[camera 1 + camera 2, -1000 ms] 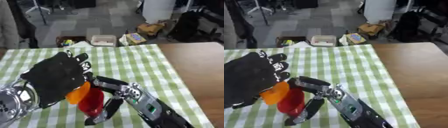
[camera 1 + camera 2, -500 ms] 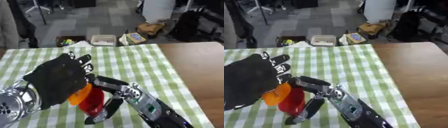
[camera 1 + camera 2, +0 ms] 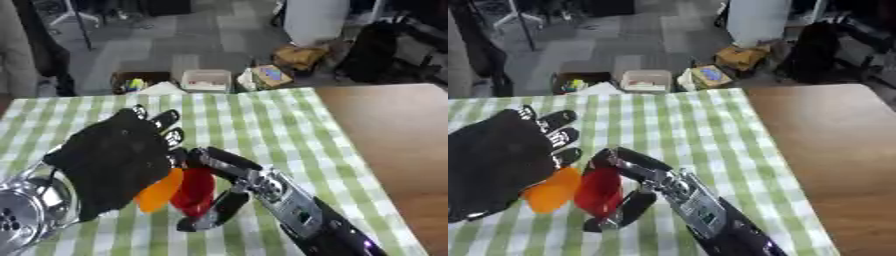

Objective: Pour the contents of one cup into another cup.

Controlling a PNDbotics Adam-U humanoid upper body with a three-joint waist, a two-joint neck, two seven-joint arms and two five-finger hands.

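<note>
My black left hand [image 3: 118, 160] is curled around an orange cup [image 3: 160, 191], which leans with its lower end toward the left. My right hand [image 3: 262, 186] comes in from the lower right. Its fingers and thumb are shut on a red cup [image 3: 194, 187] that stands nearly upright. In the left eye view the two cups touch side by side over the green checked tablecloth [image 3: 262, 120], near its front left. The left hand hides most of the orange cup. I cannot see what either cup contains.
A bare brown tabletop [image 3: 385, 130] lies right of the cloth. Beyond the far edge, on the floor, are a white box [image 3: 206, 80], a cardboard box [image 3: 269, 76] and a dark bag [image 3: 376, 47]. The left arm's silver wrist joint [image 3: 22, 215] fills the lower left corner.
The red cup has come down a little and sits closer against the orange cup. The left hand has barely shifted.
</note>
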